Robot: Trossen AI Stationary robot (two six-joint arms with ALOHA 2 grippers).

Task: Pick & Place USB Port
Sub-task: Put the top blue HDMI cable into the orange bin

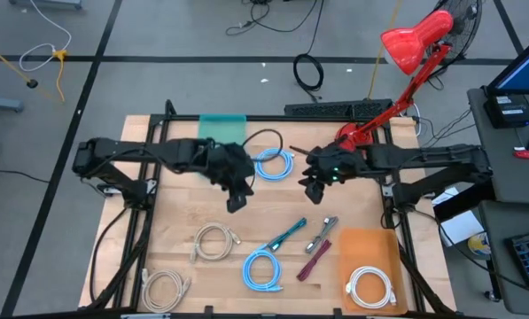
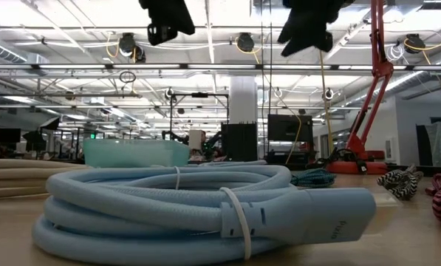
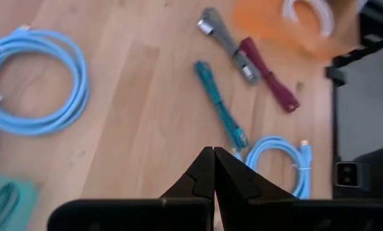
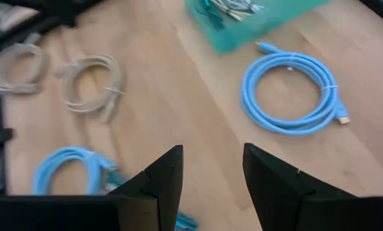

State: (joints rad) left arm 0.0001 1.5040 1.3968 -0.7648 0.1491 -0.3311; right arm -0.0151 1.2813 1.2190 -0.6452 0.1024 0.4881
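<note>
Blue cable (image 1: 274, 165) at twelve o'clock sits between both empty grippers, left gripper (image 1: 235, 203) pinched closed, right gripper (image 1: 310, 192) parted, so they might collide reaching.

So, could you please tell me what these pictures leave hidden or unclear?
- Teal tray: the left arm covers part of it in the high view; the left wrist view cuts it at the edge, so its contents stay unclear.
- Both arms in the low view: cropped by the top edge.
- Tabletop in the low view: the blue cable coil up close blocks most of it.
- Connector types: too small in the high view.
</note>
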